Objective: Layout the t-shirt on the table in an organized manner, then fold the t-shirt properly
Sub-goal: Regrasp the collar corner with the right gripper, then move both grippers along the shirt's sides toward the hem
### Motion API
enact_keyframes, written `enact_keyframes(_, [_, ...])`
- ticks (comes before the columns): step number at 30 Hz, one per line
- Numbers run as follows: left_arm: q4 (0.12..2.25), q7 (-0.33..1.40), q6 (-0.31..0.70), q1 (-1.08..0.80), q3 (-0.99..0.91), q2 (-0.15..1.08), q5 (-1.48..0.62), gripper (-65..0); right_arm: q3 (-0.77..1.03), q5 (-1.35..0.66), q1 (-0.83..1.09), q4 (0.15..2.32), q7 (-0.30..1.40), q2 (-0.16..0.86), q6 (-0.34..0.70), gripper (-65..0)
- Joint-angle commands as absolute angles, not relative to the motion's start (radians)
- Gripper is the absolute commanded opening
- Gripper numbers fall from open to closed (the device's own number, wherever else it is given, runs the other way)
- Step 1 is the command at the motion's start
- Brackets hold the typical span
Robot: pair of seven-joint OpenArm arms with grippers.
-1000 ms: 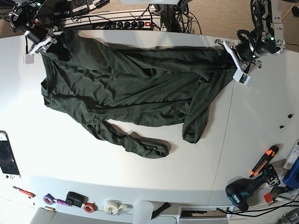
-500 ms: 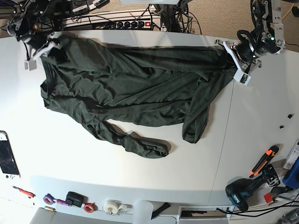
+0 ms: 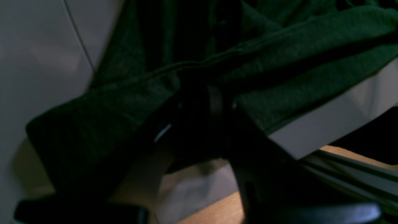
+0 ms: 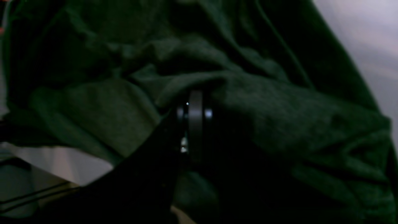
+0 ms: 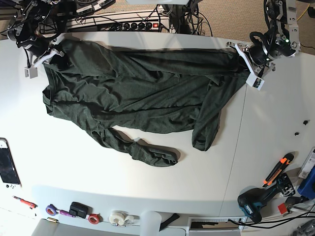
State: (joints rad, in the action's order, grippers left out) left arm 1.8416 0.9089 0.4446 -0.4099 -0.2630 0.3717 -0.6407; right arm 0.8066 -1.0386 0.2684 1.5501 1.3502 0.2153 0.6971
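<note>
Although it is stretched between both arms, the dark olive-green long-sleeved shirt (image 5: 142, 93) of soft, wrinkled fabric is far from flat: it lies across the far half of the large smooth white table (image 5: 74, 167), its upper edge pulled into a taut line along the far rim while the lower part sags in diagonal creases. One sleeve trails toward the near side in a twisted tongue, and another flap hangs down on the base view's right.

The right gripper (image 5: 43, 50), at the shirt's far corner on the base view's left, is clamped tight on a bunch of the cloth; its wrist view shows fabric gathered around the dark fingers. The left gripper (image 5: 244, 59), at the opposite far corner, is pinched narrowly on a hemmed edge, which its wrist view shows folding over the jaws beside the table's edge.

Judging by the drape, the garment is light, limp and clingy: it will follow any pull, slide easily on the smooth top, and crease instead of holding shape. Good holds are seams and hems at corners, shoulders or the bottom edge, pulled apart evenly, with the twisted sleeve teased out separately.

Along the near edge lie tape rolls (image 5: 118, 218), a cordless drill (image 5: 256, 201) and an orange-handled cutter (image 5: 278, 169), well apart from the cloth.
</note>
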Motion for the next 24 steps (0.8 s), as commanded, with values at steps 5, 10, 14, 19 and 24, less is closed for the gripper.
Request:
enact_keyframes(5, [1.85,0.913,0.445,-0.413,-0.266,0.382,-0.644,-52.4,0.813,-1.113,0.263,1.563,1.322,0.235,0.698,-61.5])
enact_keyframes(10, [1.85,0.912,0.445,-0.413,-0.266,0.382,-0.644,-52.4,0.813,-1.155,0.257,1.563,1.264,0.298,0.698,-61.5])
enact_keyframes(14, [1.851,0.9,0.445,-0.411,-0.266,0.382,-0.645,-52.4,0.813,-1.17,0.22,1.563,1.28,0.35,0.698,-61.5])
enact_keyframes(19, [1.874,0.89,0.444,-0.374,-0.267,0.383,-0.658,-52.5,0.813,-1.17,0.175,1.563,1.282,0.354,0.698,-61.5])
enact_keyframes(24, [1.956,0.883,0.444,-0.347,-0.267,0.383,-0.659,-52.4,0.813,-1.17,0.166,1.563,1.282,0.354,0.698,-61.5])
